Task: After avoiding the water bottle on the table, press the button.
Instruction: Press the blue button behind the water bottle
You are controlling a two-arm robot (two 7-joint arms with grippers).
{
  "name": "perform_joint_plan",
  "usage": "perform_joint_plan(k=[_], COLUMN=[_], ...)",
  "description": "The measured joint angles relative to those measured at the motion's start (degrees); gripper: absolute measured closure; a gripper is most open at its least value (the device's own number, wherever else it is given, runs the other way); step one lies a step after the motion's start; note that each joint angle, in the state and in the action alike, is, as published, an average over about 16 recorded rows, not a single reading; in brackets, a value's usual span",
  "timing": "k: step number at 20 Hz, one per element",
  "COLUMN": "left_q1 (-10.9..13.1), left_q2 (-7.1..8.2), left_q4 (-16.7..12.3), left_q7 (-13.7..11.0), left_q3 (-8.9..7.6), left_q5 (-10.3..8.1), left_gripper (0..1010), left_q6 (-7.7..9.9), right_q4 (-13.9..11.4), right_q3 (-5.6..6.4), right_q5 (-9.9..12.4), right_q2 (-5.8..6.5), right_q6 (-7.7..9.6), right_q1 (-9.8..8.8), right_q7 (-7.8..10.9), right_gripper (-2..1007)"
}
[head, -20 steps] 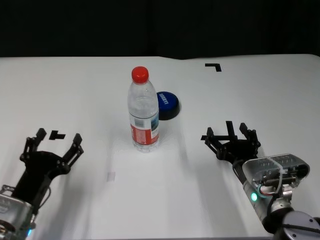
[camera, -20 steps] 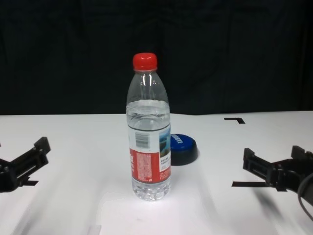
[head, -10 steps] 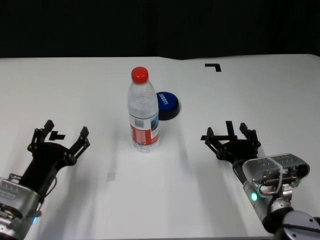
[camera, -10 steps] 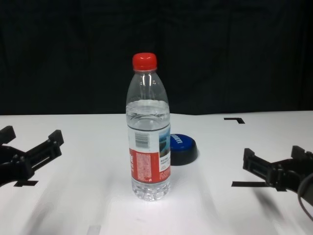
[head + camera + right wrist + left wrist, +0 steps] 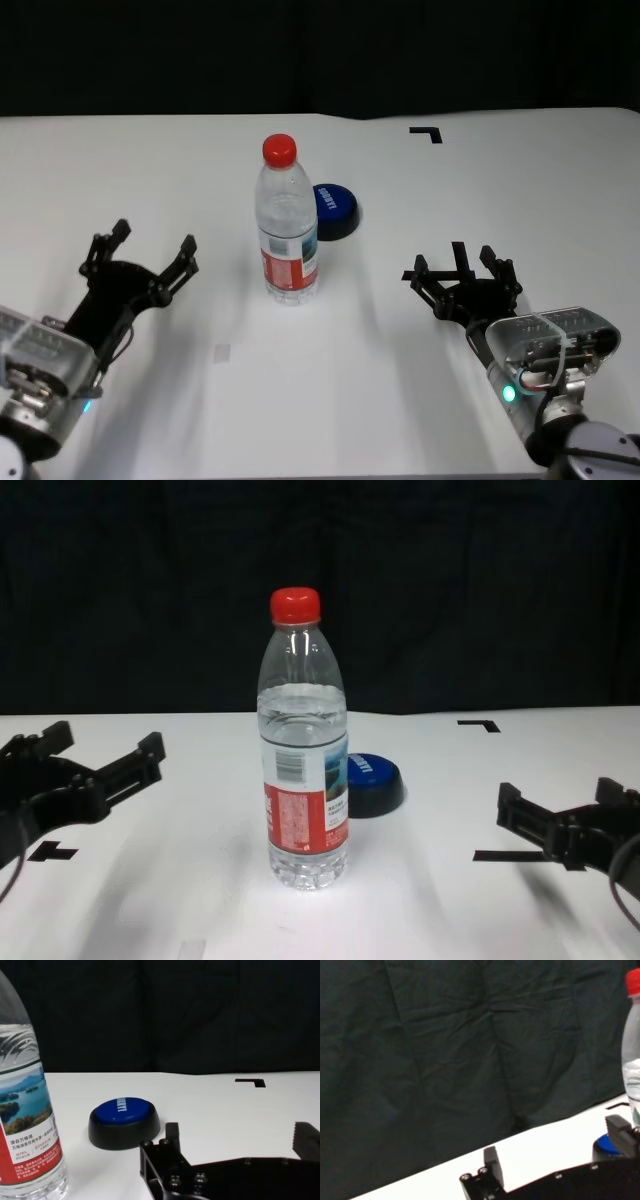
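Note:
The water bottle (image 5: 287,225) (image 5: 305,750) stands upright mid-table, clear with a red cap. Just behind it to the right sits the low blue button (image 5: 335,208) (image 5: 372,783) (image 5: 124,1121). My left gripper (image 5: 152,240) (image 5: 105,742) hovers open to the left of the bottle, a hand's width away, nothing between its fingers. In the left wrist view the bottle (image 5: 632,1060) and the button (image 5: 606,1145) show past one finger. My right gripper (image 5: 460,268) (image 5: 560,800) (image 5: 239,1135) rests open at the right of the white table (image 5: 500,180), apart from both.
A black corner tape mark (image 5: 428,131) (image 5: 480,723) lies at the far right. A small pale tape piece (image 5: 222,352) sits in front of the bottle, and a black mark (image 5: 50,852) lies under my left arm. A dark curtain backs the table.
My left gripper has moved forward and to the right, closer to the bottle, staying open. The right arm, bottle and button have not moved.

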Motion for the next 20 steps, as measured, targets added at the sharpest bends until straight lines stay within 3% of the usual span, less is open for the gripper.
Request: perform_joint_plan(k=[9,20], left_q1=[-5.19,-9.44], left_q2=[0.50,1.26], left_q4=[4.58,8.65], left_q7=[-1.10,-1.97], left_q3=[2.27,3.87], left_q5=[-0.24,-0.73], left_gripper=[7,7], left_q6=[0.10,-0.48], right_q4=[0.00,0.00], right_q3=[0.00,0.00], right_q5=[0.00,0.00], right_q2=[0.00,0.00], right_q6=[0.00,0.00], right_q1=[0.00,0.00], right_q7=[0.00,0.00], right_gripper=[2,2])
